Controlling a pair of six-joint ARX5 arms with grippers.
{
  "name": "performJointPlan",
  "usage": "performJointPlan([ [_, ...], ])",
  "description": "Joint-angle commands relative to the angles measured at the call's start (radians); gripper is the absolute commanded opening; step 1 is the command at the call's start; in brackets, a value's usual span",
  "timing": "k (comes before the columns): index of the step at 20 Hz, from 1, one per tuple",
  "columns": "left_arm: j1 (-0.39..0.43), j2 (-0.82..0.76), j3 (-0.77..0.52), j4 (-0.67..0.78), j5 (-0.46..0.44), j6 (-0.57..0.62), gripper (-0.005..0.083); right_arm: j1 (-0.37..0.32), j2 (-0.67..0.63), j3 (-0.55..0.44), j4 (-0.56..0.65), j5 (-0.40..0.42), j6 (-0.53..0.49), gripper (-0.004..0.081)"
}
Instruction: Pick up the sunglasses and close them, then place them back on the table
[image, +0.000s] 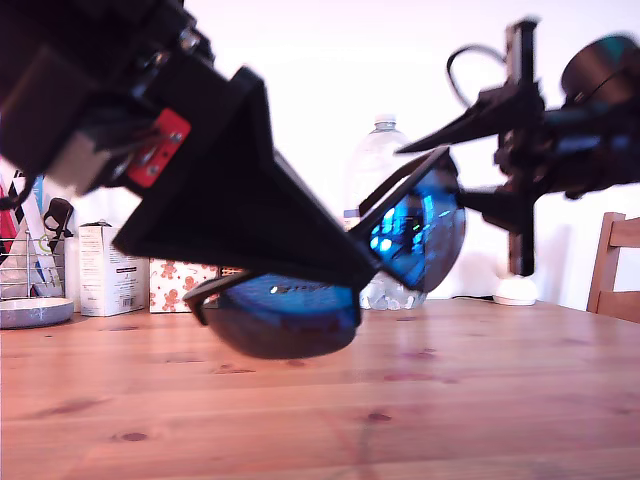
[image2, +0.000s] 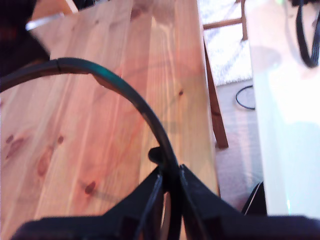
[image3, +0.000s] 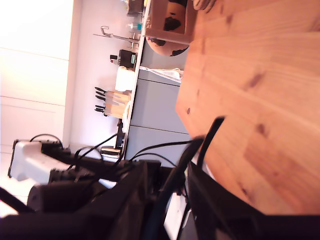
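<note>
While only my first gripper has the sunglasses (image: 330, 290) up off the table (image: 420, 400), the fold is the job in hand. Closest to the exterior camera, my first gripper (image2: 170, 182) is pinched tight on the thin frame; its wrist view shows the black rim curving away from the jaws over bare planks. That grip looks slim, so I'd judge it wise to keep it firm and steady as the anchor. Farther back, my second gripper (image3: 172, 187) is part open, not yet clamped on a thick black arm of the glasses. To close well, I'd swing that arm inward along its hinge line, gently, without twisting the frame against the first grip. One blue lens hangs low, just above the wood; whether it touches, I can't tell, so a little lift seems prudent. Beyond, at the table's far edge: a clear plastic bottle (image: 378, 175), a white carton (image: 112, 268), a gingerbread-print box (image: 180, 282) and a wire rack (image: 30, 265). A wooden chair (image: 615, 265) stands at the exterior view's right. Nothing crowds the fold.
</note>
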Motion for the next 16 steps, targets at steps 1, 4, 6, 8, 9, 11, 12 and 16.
performJointPlan([
  [1,-0.003,-0.003,-0.015,0.019,0.0,0.005,-0.0024,0.031,0.04,0.008,0.003,-0.003,-0.007,0.0229],
  [4,-0.003,-0.003,-0.015,0.018,0.0,0.005,-0.0024,0.074,0.068,0.022,0.004,-0.015,-0.01,0.0229],
  [6,-0.003,-0.003,-0.015,0.018,0.0,0.005,-0.0024,0.092,0.068,0.022,0.004,-0.029,-0.013,0.0229],
  [8,-0.003,-0.003,-0.015,0.018,0.0,0.005,-0.0024,0.096,0.068,0.022,0.006,-0.029,-0.013,0.0229],
  [9,-0.003,-0.003,-0.015,0.02,0.0,0.005,-0.0024,0.096,0.068,0.022,0.003,-0.027,-0.013,0.0229],
  [11,-0.003,-0.003,-0.015,0.024,0.0,0.011,-0.0024,0.097,0.068,0.022,0.003,-0.027,-0.013,0.0229],
  [12,-0.003,-0.003,-0.015,0.031,0.0,0.023,-0.0024,0.098,0.068,0.022,0.003,-0.027,-0.013,0.0229],
  [16,-0.003,-0.003,-0.015,0.069,-0.001,0.035,-0.0024,0.132,0.068,0.022,0.002,-0.024,-0.014,0.0229],
])
